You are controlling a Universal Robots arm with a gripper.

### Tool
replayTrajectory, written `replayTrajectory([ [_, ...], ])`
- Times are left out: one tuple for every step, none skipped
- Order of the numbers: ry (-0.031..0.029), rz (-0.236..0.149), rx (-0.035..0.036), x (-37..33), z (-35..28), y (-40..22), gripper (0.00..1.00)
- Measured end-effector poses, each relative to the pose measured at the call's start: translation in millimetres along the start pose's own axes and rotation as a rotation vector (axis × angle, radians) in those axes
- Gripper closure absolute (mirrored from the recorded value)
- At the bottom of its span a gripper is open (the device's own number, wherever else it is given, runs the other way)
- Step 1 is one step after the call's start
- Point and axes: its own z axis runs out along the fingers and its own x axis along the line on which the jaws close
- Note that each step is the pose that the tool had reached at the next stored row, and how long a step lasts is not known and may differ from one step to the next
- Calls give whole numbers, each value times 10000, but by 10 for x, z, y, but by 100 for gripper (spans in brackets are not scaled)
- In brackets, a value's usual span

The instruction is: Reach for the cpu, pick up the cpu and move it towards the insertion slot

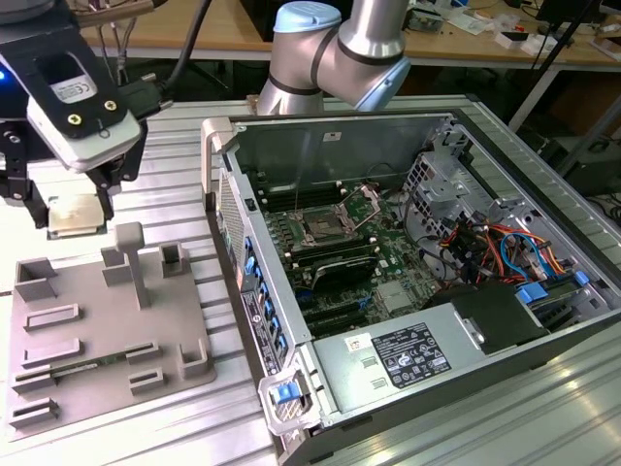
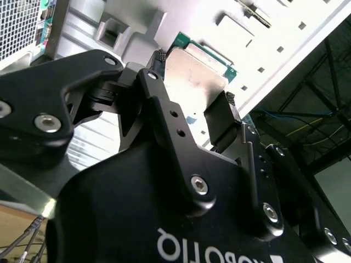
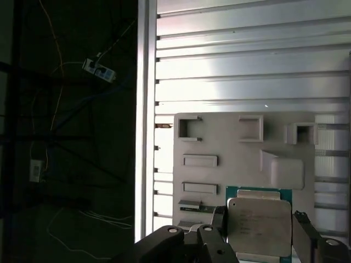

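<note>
The end effector (image 1: 76,199) is gripping the cpu (image 1: 76,216) by its edges, high above the tray (image 1: 102,330) near the surface's edge. Keeping it level should be helping on the way to the slot (image 1: 322,230), which is sitting well apart inside the case (image 1: 417,340).

Silver-topped cpu (image 3: 259,224) between the gripper (image 3: 262,230) fingers, above the grey tray (image 3: 219,142).

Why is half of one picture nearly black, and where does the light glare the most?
In the first wrist view, the dark half is unlit space beyond the table's edge, while the ribbed metal glares white. In the second wrist view, the cpu's top shines and the close black end effector looks soft. The exterior view is unevenly lit, with white glare on the table at left.
</note>
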Motion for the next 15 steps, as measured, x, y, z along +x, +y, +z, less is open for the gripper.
replayTrajectory([
  [-1, 2, 6, -29, 1, 2, 45],
  [-1, 4, 11, -56, 2, 4, 45],
  [-1, 6, 18, -89, 2, 7, 45],
  [0, 8, 25, -113, 2, 10, 45],
  [0, 11, 35, -161, 4, 18, 45],
  [-1, 12, 42, -192, 4, 25, 45],
  [-1, 13, 47, -218, 5, 32, 45],
  [1, 14, 58, -256, 5, 47, 45],
  [1, 15, 63, -277, 6, 59, 45],
  [0, 17, 69, -295, 6, 70, 45],
  [0, 16, 79, -314, 7, 86, 45],
  [1, 14, 86, -328, 7, 96, 45],
  [2, 12, 93, -344, 7, 108, 45],
  [3, 15, 99, -357, 7, 121, 45],
  [1, 16, 107, -370, 8, 137, 45],
])
